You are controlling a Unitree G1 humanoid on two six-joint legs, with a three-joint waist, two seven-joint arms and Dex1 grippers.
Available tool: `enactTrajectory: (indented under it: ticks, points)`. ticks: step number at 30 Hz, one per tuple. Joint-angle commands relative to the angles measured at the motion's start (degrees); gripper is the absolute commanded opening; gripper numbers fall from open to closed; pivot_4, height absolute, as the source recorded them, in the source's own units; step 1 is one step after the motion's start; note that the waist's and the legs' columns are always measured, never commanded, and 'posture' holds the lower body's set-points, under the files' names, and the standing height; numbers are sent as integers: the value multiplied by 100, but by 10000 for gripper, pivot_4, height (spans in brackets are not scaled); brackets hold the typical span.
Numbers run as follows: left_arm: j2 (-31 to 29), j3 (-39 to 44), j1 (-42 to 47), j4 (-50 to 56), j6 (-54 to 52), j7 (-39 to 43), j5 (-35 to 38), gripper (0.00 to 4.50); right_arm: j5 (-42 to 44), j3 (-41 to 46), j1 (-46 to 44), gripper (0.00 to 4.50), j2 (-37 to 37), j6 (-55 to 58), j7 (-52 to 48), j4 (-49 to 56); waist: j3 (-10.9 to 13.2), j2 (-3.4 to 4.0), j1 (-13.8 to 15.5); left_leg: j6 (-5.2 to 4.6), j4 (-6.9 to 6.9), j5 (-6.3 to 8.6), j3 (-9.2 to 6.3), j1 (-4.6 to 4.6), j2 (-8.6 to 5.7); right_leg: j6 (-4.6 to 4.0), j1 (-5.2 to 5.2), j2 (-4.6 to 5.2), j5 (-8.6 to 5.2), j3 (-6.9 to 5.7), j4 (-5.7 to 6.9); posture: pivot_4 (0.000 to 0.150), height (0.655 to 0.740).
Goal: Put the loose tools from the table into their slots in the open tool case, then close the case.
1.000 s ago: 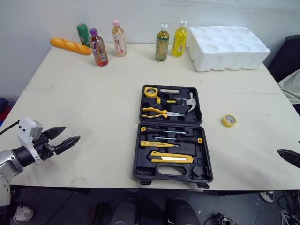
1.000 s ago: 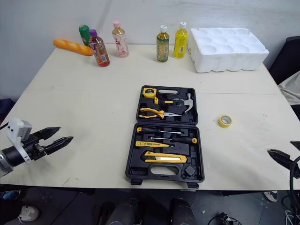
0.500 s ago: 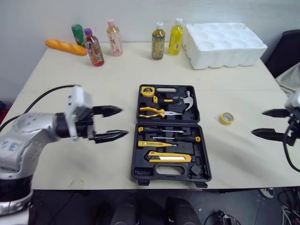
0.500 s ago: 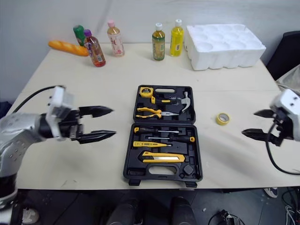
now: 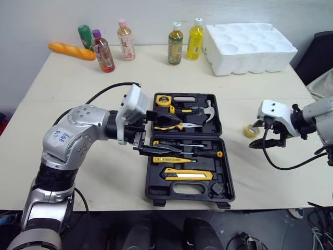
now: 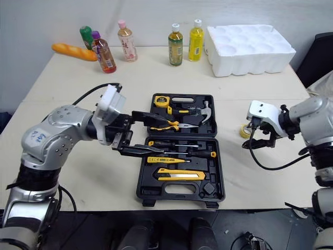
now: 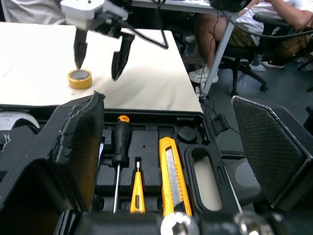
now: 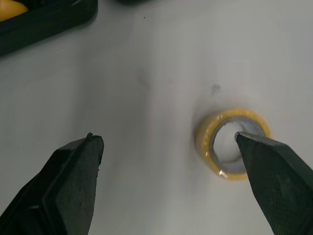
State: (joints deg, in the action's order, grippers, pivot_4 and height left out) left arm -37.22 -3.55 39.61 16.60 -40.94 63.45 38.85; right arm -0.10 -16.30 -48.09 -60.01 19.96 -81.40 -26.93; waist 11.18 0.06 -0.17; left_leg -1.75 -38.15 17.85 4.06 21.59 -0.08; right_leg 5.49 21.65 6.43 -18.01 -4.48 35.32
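Note:
The open black tool case lies mid-table holding a tape measure, hammer, pliers, screwdrivers and a yellow utility knife. My left gripper hovers open over the case's left side, fingers pointing across the pliers and screwdrivers. A yellow tape roll lies loose on the table right of the case. Just above it, my right gripper is open and points down, one fingertip right over the roll. The left wrist view shows that gripper beside the roll.
Several bottles and a bread loaf line the table's far edge. A white foam tray sits at the back right. A seated person and a chair are beyond the table's right edge.
Both arms have swung inward. The left gripper moved right from beside the case to over its left side. The right gripper moved left and tipped down onto the tape roll.

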Motion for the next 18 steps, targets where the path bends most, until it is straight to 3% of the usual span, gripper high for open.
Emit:
enactTrajectory:
  ticks: [1, 11, 14, 18]
  points:
    - [246, -126, 337, -151, 280, -3, -114, 43720, -617, -369, -543, 45000, 264, -332, 7, -740, 3, -4, 21, -2, -3, -1, 0, 0, -1, 0, 0, 1, 0, 1, 3, 1500, 7384]
    - [343, -190, 359, -202, 403, -20, -207, 43720, -947, -490, -882, 45000, 644, -595, 86, -1557, 5, -5, -4, 2, -2, -5, -9, 5, -1, 5, -2, 0, 2, -6, 3, 1500, 7384]
    - [370, -252, 339, -216, 535, -51, -358, 45000, -1091, -472, -1006, 36604, 880, -768, 445, -2062, 5, -5, -12, 3, -3, -6, -6, 3, -1, 5, -2, 0, 2, -4, 6, 1500, 7384]
    - [439, -273, 344, -198, 572, -98, -402, 45000, -1193, -435, -1065, 19755, 936, -1028, 597, -2434, 6, -6, -11, 4, -3, -7, -7, 3, -2, 5, -3, -1, 2, -5, 8, 1500, 7384]
